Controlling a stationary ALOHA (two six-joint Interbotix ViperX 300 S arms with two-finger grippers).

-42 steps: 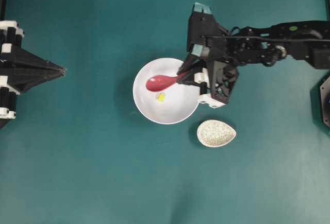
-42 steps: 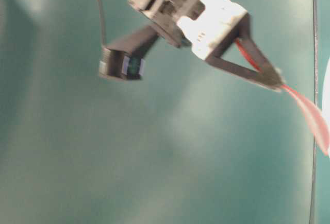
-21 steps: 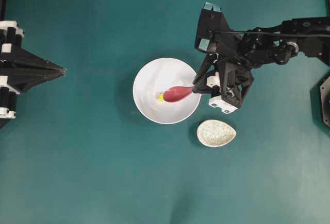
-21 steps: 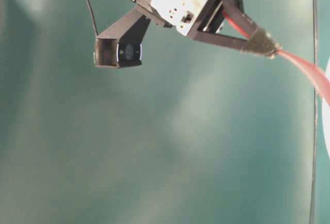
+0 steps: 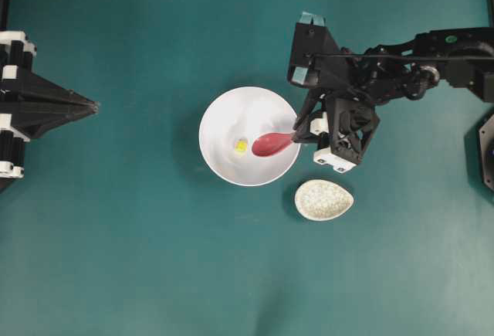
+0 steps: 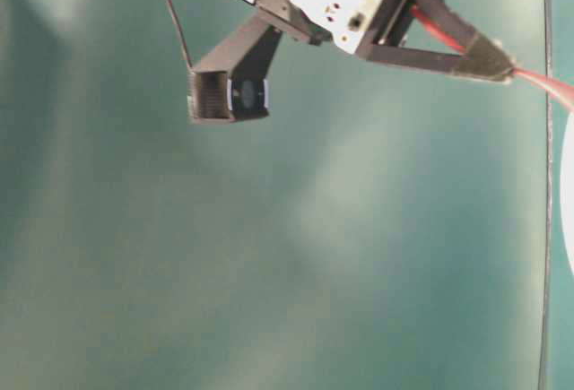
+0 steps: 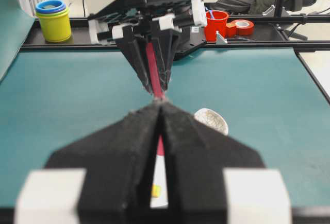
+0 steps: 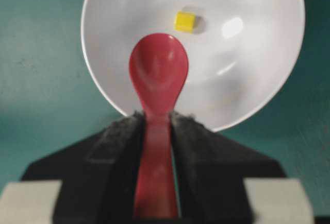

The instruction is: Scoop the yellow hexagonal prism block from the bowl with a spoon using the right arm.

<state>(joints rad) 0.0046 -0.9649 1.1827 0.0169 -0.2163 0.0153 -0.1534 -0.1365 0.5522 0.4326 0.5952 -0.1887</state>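
Right gripper point(image 5: 302, 131) clamped on spoon point(image 8: 158, 74), pulled back a bit; block point(image 8: 185, 21) now clear of scoop, probably untouched. Needs another try. Left gripper point(image 7: 160, 105) closed, empty.

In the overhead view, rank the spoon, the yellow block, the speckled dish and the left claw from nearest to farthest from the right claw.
1. spoon: handle gripped in the right claw.
2. yellow block and speckled dish: too close to call; the block lies left in the white bowl, the dish below and to the right.
3. left claw: far left edge.
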